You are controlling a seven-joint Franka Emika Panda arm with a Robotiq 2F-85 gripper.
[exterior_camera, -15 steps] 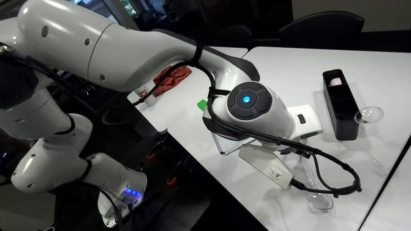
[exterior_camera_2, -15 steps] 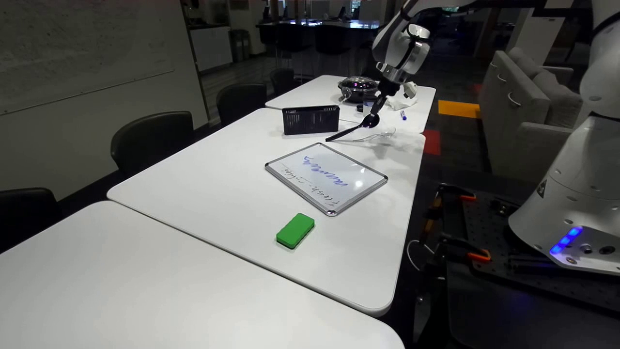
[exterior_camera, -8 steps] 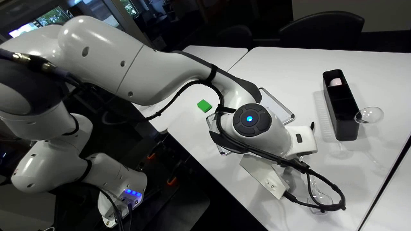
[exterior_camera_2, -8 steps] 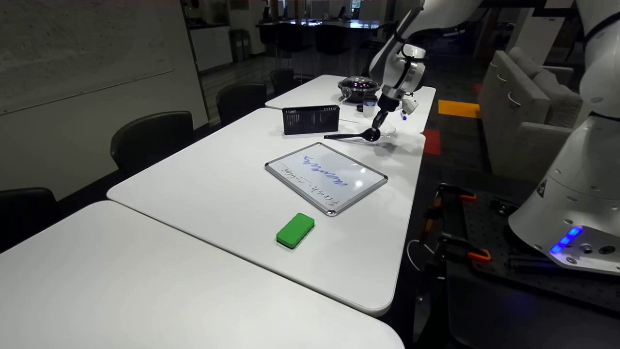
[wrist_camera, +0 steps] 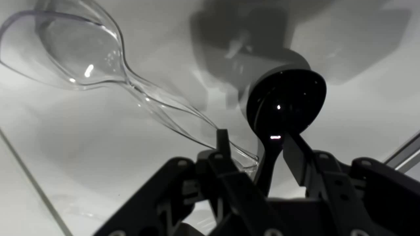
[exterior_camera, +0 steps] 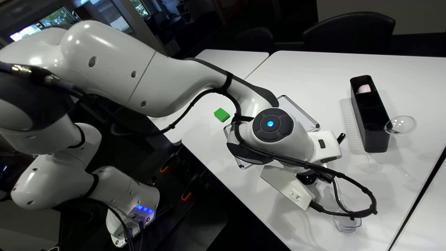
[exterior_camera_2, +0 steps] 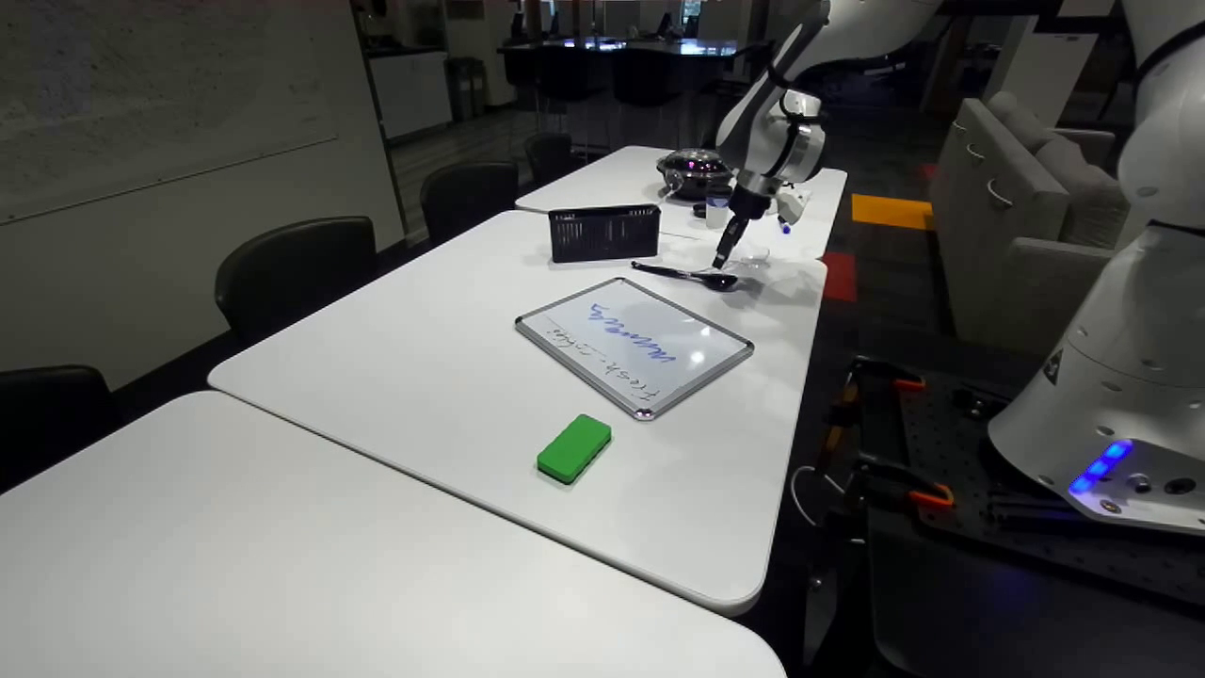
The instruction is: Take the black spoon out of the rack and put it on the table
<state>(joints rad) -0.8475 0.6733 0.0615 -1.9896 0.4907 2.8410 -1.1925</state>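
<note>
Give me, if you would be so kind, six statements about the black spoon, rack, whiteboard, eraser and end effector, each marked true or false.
1. The green eraser and the whiteboard lie apart on the table. True.
2. The whiteboard is blank. False: it bears a blue scribble.
3. The black spoon is outside the rack. True.
4. In the wrist view, the end effector is open. True.
5. The rack is white and round. False: it is black, long and rectangular.
6. The black spoon lies across the whiteboard. False: it lies on the table, clear of the whiteboard.
</note>
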